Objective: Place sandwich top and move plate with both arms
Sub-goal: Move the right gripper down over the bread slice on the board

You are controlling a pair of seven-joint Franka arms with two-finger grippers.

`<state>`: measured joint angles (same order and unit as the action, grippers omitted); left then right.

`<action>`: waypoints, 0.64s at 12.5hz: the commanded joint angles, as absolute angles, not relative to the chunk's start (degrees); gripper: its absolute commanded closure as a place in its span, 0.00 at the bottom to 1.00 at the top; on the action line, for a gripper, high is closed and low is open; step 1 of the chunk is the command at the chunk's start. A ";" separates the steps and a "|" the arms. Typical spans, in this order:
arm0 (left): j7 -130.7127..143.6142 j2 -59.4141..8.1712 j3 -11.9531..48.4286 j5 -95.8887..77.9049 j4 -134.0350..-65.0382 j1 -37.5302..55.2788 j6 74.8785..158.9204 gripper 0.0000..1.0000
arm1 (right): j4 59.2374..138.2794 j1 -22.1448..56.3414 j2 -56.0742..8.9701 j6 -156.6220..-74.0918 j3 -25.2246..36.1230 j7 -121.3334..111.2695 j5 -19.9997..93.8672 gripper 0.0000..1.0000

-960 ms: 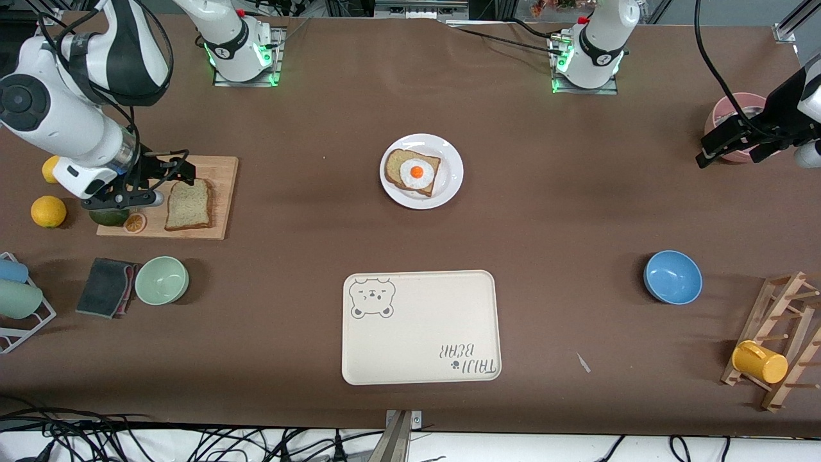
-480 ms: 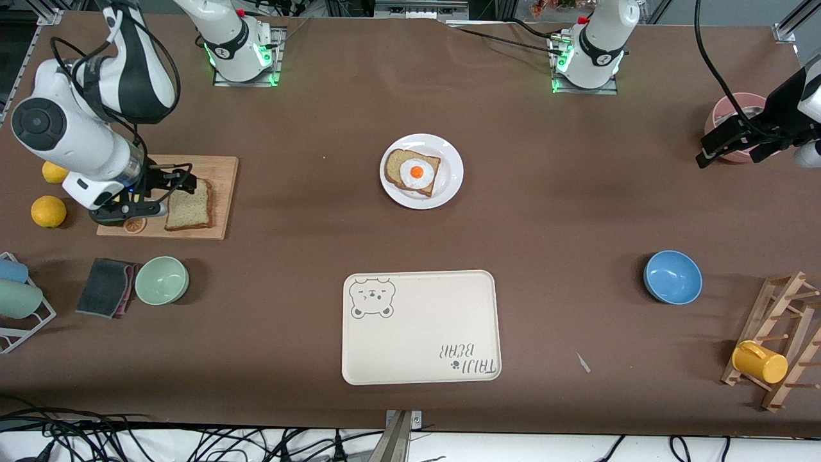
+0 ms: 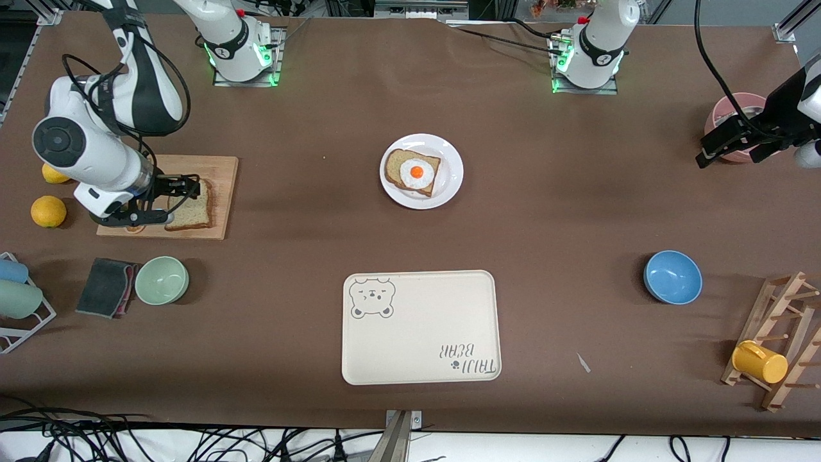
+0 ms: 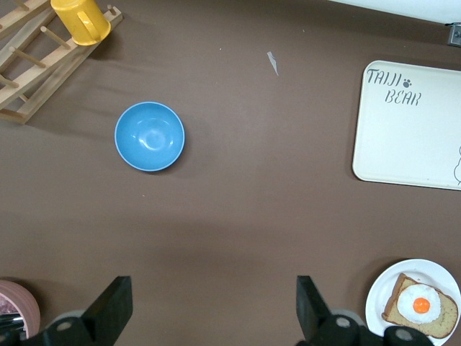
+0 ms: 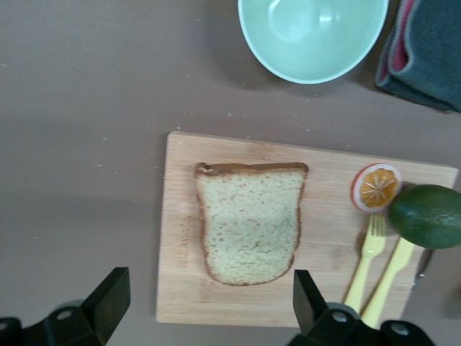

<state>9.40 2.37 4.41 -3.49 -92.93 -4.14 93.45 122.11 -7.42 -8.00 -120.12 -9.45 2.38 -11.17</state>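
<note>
The sandwich top (image 5: 250, 221) lies flat on a wooden cutting board (image 3: 220, 196) toward the right arm's end of the table, untouched, with an orange slice (image 5: 377, 187), an avocado (image 5: 429, 215) and yellow cutlery (image 5: 373, 249) beside it on the same board; the right gripper (image 5: 205, 303) is over the board with its fingers spread wide, one to either side of the slice and holding nothing; the plate (image 3: 451, 173) sits well apart near the table's middle, carrying a slice with a fried egg (image 3: 416, 173), and the bear-print tray (image 3: 420, 327) lies nearer the front camera than the plate; the left gripper (image 4: 212, 306) waits, fingers apart and empty, over bare table at the left arm's end, near a pink bowl (image 3: 737, 106). The slice lies flat against the board, so, as I judge it, fingers coming down too shallow could close on air or only nick the crust, and too wide a descent could shove the slice or knock the orange slice and cutlery; a weak pinch on such a thin, soft piece could let it droop or drop before it reaches the plate.
</note>
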 commanded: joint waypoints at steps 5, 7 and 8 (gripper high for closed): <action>8.26 1.49 4.22 -5.01 -91.05 -4.22 92.37 0.00 | 127.77 -7.91 -11.86 -129.34 -10.46 8.79 -14.94 0.01; 8.35 1.49 4.22 -5.01 -91.05 -4.22 92.37 0.00 | 129.37 -7.91 -13.35 -131.75 -10.37 10.88 -14.94 0.10; 8.26 1.49 4.22 -5.01 -91.05 -4.22 92.37 0.00 | 129.46 -7.91 -13.97 -131.66 -10.46 12.20 -15.03 0.12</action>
<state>9.40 2.36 4.41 -3.49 -92.92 -4.17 93.45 128.16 -7.39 -13.63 -130.23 -9.89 9.20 -13.76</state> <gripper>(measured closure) 0.000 0.048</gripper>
